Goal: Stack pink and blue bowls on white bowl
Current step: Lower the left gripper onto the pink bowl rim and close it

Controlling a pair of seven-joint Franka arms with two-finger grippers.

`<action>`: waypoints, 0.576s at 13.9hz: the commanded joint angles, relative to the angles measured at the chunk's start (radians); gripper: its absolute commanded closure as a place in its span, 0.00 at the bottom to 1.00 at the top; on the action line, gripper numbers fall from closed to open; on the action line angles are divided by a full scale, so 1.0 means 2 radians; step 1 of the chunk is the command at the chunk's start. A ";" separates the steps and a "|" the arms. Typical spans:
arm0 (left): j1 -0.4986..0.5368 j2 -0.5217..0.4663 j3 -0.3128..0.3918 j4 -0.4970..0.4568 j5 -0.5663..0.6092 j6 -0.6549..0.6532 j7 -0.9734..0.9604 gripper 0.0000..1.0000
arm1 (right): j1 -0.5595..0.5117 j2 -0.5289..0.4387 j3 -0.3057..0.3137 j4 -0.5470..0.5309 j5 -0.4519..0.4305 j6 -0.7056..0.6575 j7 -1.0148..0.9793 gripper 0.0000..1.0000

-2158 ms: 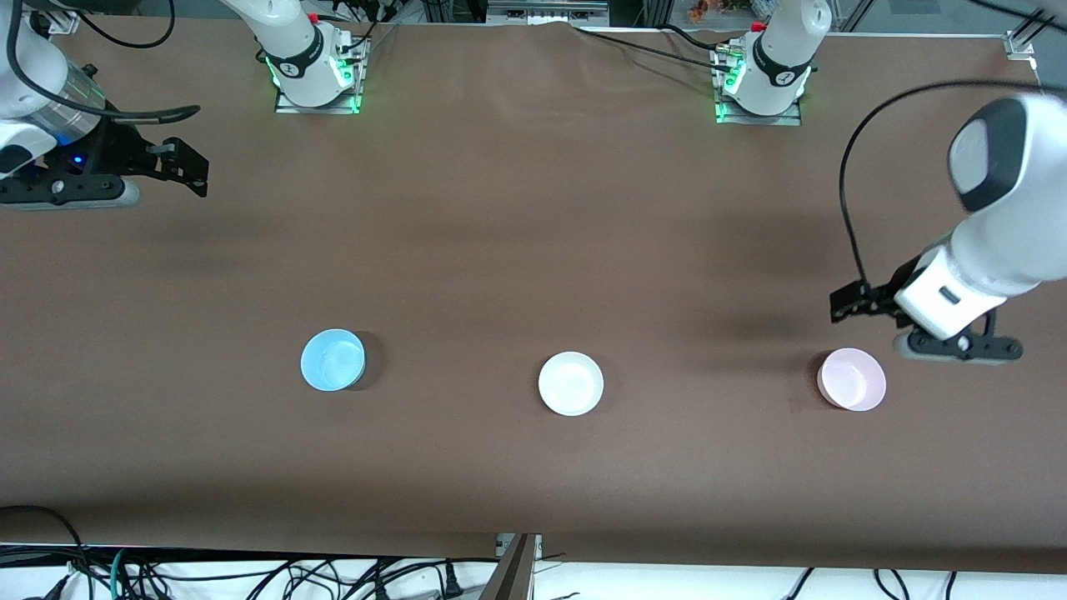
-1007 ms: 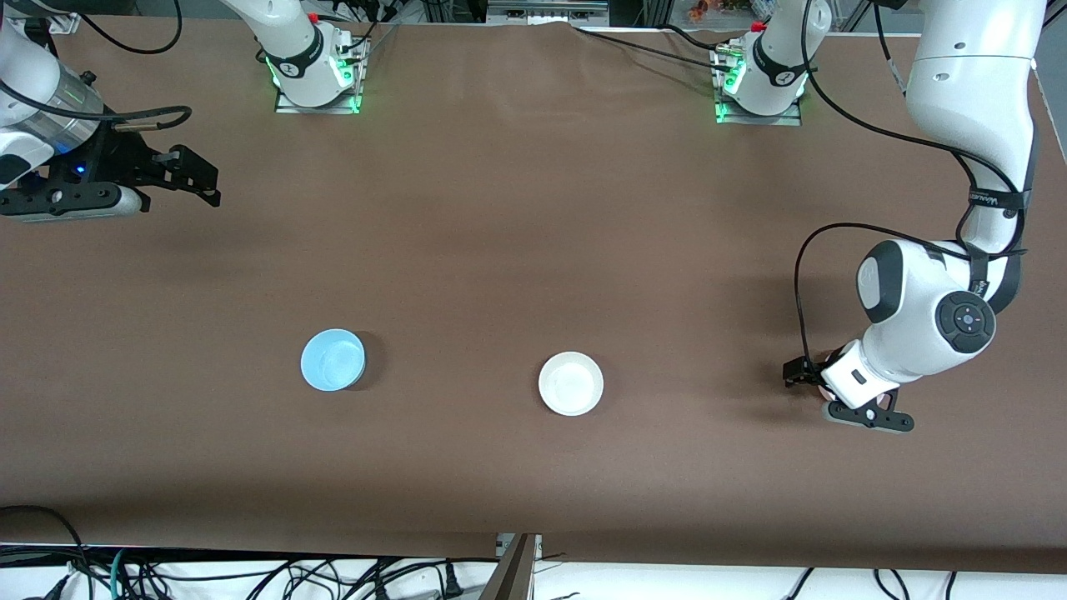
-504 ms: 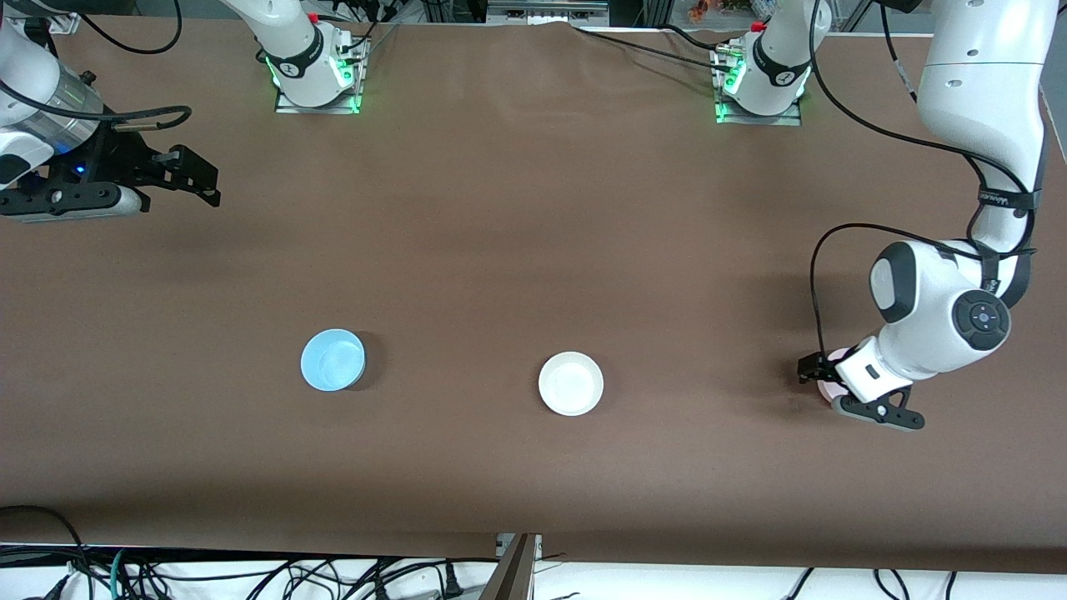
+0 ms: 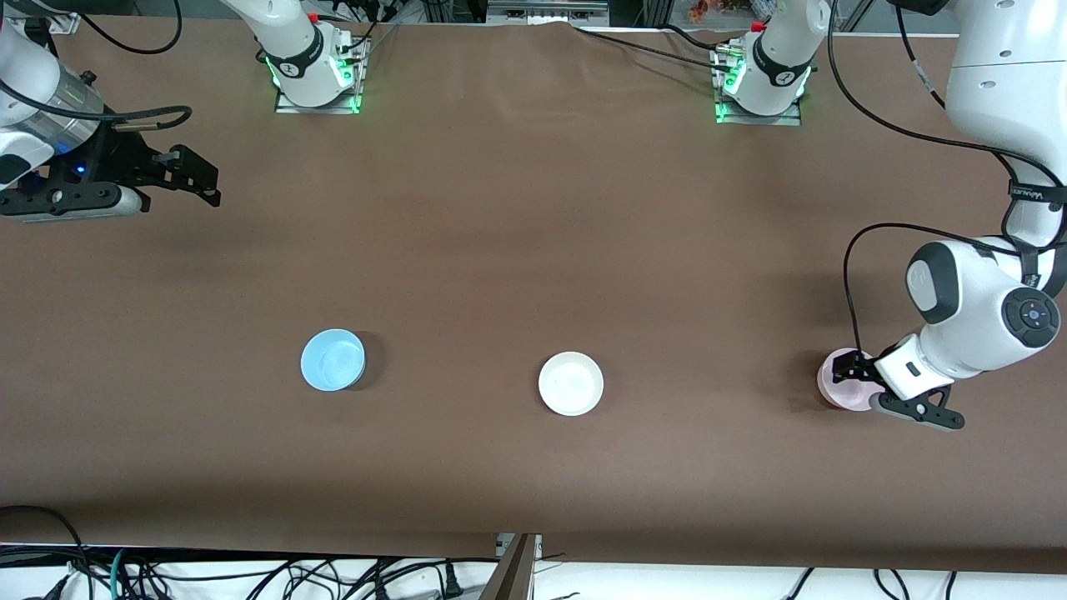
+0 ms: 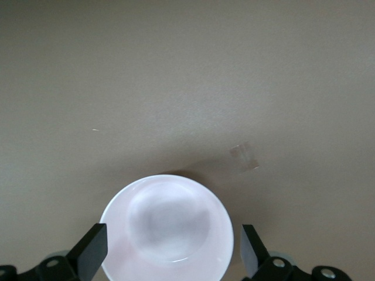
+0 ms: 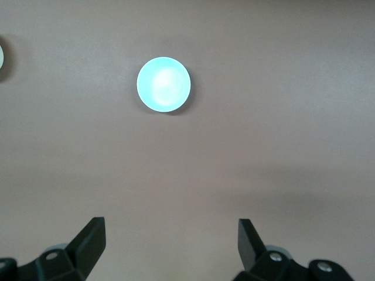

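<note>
The pale pink bowl (image 4: 834, 387) sits on the table at the left arm's end. My left gripper (image 4: 852, 368) is open and low over it. In the left wrist view the pink bowl (image 5: 167, 227) lies between the fingers (image 5: 92, 253) of the left gripper (image 5: 171, 254), with no touch visible. The white bowl (image 4: 570, 383) sits at the table's middle. The light blue bowl (image 4: 333, 360) sits toward the right arm's end, and also shows in the right wrist view (image 6: 163, 84). My right gripper (image 4: 200, 179) waits open and empty, high over the right arm's end of the table.
Brown cloth (image 4: 517, 233) covers the table. A small clear scrap (image 5: 244, 157) lies on the cloth beside the pink bowl. The arm bases (image 4: 313, 75) stand along the edge farthest from the front camera. Cables hang at the nearest edge.
My left gripper came down beside the pink bowl, then shifted toward the left arm's end, so it now sits over the bowl. The right arm has hardly moved.
</note>
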 commanded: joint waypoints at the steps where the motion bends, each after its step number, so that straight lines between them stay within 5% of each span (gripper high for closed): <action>1: 0.010 -0.003 -0.005 -0.002 -0.011 0.021 0.047 0.00 | -0.001 0.004 0.001 0.011 0.004 -0.008 0.006 0.00; 8: 0.031 0.006 -0.005 -0.002 -0.022 0.031 0.122 0.00 | -0.001 0.004 0.001 0.011 0.004 -0.004 0.003 0.00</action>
